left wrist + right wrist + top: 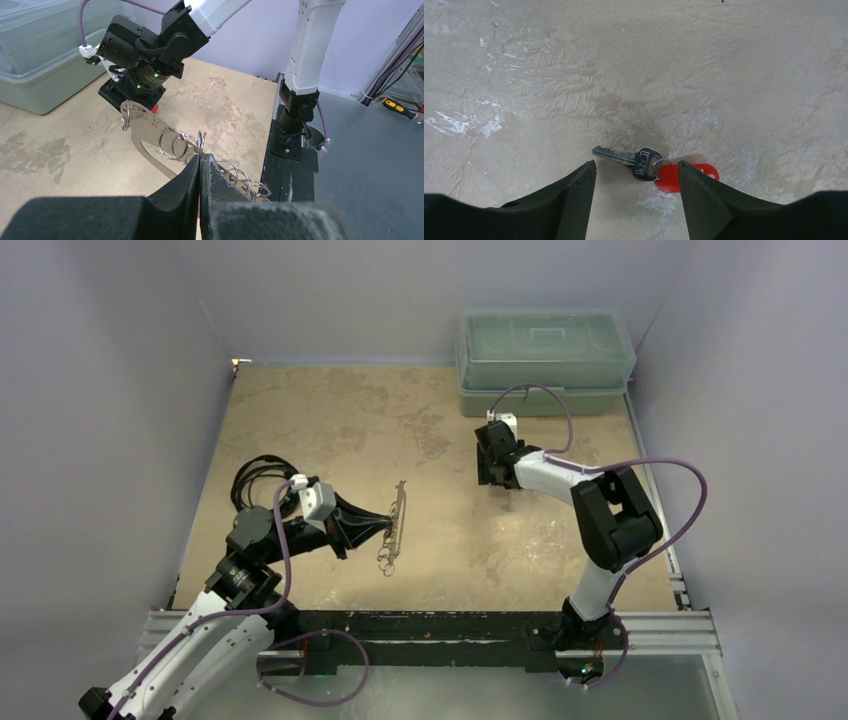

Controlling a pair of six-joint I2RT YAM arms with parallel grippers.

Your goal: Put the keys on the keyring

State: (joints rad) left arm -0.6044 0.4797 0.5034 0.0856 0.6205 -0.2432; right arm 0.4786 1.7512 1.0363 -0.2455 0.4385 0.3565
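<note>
The small silver metal key [624,157], joined to a red plastic tag [676,178], lies flat on the mottled beige surface [440,420], a little to the near side of the translucent green lidded plastic box [545,360]. The right gripper [636,169] hangs over the key, released, one finger on either side and neither touching. Farther from the box, to its near left, the left gripper [200,162] is clenched on the keyring [150,131], a flat pale oval loop strung with thin silver wire rings and held on edge.
</note>
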